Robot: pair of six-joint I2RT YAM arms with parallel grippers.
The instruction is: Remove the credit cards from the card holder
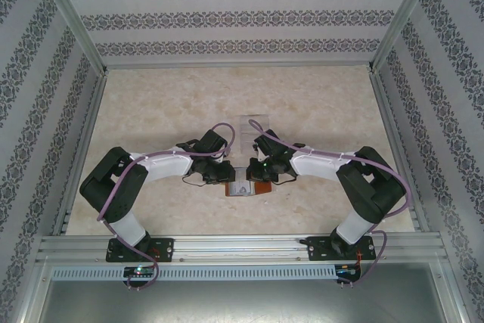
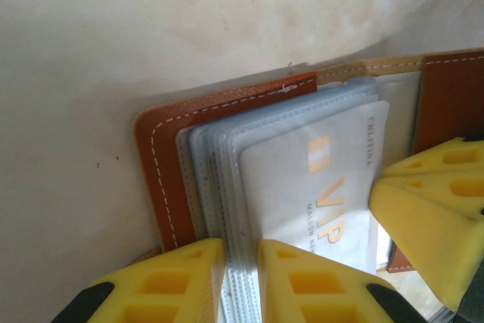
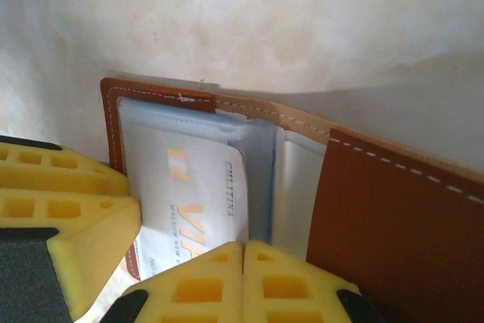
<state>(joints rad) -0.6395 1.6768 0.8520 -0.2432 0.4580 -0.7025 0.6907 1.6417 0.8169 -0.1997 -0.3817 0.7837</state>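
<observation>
Left wrist: left gripper (image 2: 240, 253) pinches card holder (image 2: 159, 164) sleeves (image 2: 210, 187) at 6 o'clock (VIP credit card (image 2: 318, 187) readable); right gripper (image 3: 243, 253) closed.

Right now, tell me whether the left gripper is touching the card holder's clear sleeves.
Touching. The left wrist view shows the clear sleeves pinched between the two yellow fingers of the left gripper, with no gap on either side.

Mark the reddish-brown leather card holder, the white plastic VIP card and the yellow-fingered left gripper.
reddish-brown leather card holder (image 2: 162, 179), left wrist view, stitched cover edge.
white plastic VIP card (image 2: 302, 187), left wrist view, card face.
left gripper (image 2: 242, 270), left wrist view, midway between fingertips.
</observation>
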